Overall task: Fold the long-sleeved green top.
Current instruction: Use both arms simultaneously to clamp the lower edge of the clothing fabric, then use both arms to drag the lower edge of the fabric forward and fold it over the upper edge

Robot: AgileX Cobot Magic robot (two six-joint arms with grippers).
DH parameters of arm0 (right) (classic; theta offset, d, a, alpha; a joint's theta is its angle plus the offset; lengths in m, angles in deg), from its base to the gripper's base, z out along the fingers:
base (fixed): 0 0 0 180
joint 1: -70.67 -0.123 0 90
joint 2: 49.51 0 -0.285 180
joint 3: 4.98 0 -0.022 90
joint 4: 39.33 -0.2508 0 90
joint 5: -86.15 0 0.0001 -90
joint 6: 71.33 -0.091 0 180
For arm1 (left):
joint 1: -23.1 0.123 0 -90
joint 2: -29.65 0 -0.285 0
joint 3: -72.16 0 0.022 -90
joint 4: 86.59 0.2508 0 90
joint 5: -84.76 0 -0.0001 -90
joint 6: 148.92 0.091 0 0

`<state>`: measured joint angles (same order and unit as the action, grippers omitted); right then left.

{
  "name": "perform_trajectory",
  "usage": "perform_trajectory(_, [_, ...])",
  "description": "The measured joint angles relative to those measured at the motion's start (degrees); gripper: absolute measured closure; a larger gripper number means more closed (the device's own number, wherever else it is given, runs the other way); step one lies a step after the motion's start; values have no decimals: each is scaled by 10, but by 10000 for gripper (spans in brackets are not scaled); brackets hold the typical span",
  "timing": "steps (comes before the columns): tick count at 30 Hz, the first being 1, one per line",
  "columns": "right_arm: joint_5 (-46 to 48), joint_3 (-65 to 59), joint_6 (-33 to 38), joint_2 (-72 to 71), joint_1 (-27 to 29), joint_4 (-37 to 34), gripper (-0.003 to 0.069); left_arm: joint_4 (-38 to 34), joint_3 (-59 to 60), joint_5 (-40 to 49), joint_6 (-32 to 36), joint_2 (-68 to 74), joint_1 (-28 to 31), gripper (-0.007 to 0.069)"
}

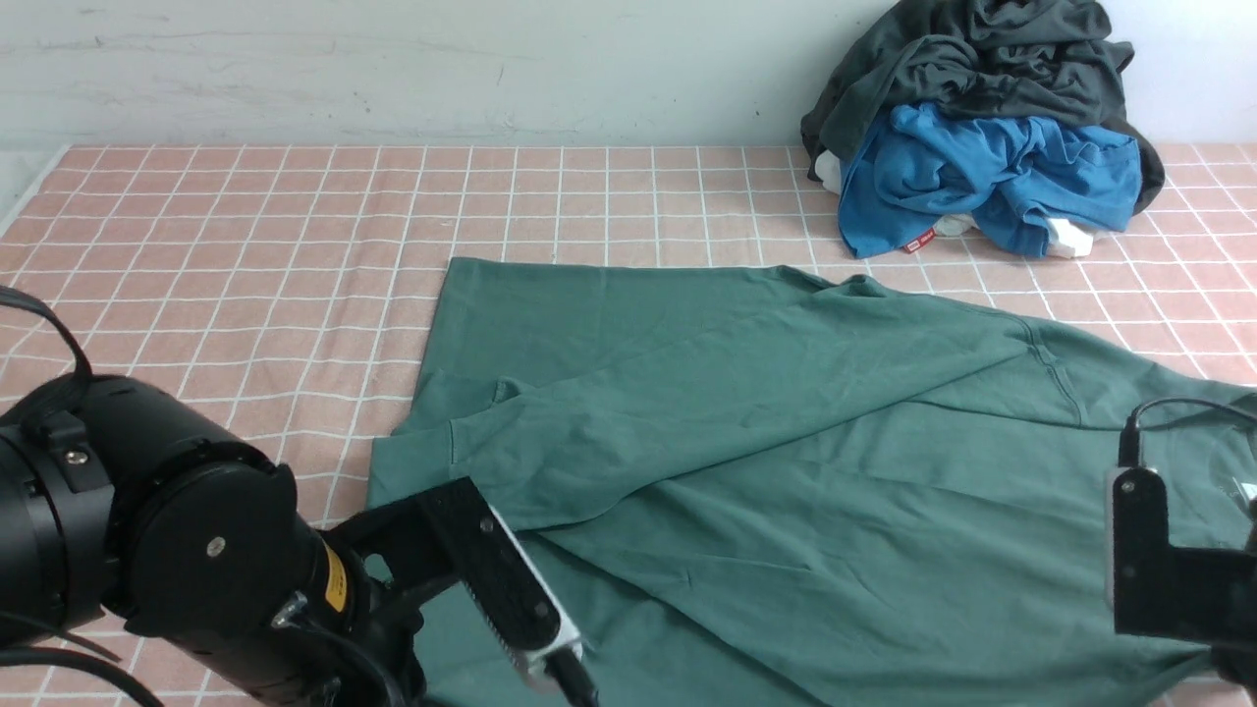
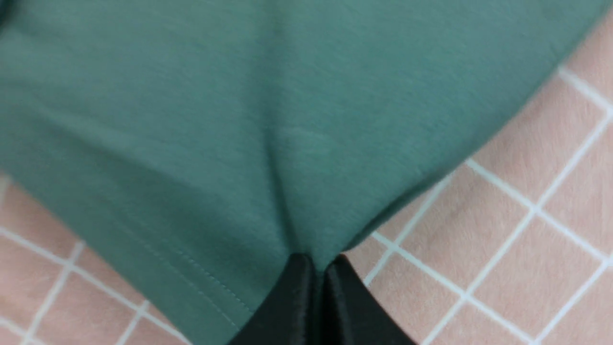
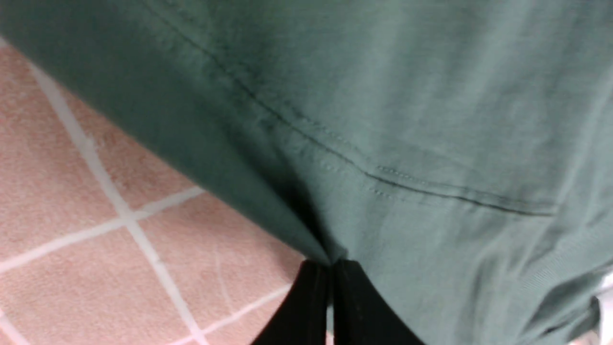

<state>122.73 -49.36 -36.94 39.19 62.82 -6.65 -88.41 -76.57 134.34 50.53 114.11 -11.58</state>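
Note:
The green long-sleeved top (image 1: 746,452) lies spread over the pink checked cloth, with a sleeve folded across its body. My left gripper (image 2: 320,261) is shut, pinching the top (image 2: 239,120) at its near hem edge; in the front view only its black wrist (image 1: 471,560) shows, at the lower left. My right gripper (image 3: 330,264) is shut on the top (image 3: 407,120) too, at an edge below a stitched seam. The right arm's black body (image 1: 1169,570) shows at the lower right edge of the front view, fingertips hidden.
A heap of clothes sits at the back right against the wall: a dark grey garment (image 1: 982,59) over a bright blue one (image 1: 982,177). The pink checked cloth (image 1: 245,245) covers the whole table.

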Motion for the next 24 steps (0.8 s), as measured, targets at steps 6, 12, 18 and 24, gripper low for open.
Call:
perform_trajectory(6, [5, 85, -140, -18, 0, 62, 659, 58, -122, -11, -106, 10, 34, 624])
perform_trajectory(12, [-61, 208, -262, 48, 0, 139, 659, 70, -291, -33, -120, 119, 118, 624])
perform_trajectory(18, [-95, 357, -350, 197, 0, 211, 659, 72, -511, -46, -124, 324, 188, 624])
perform_trajectory(24, [-50, 514, -440, 364, 0, 219, 640, 73, -750, -43, -150, 546, 224, 598])
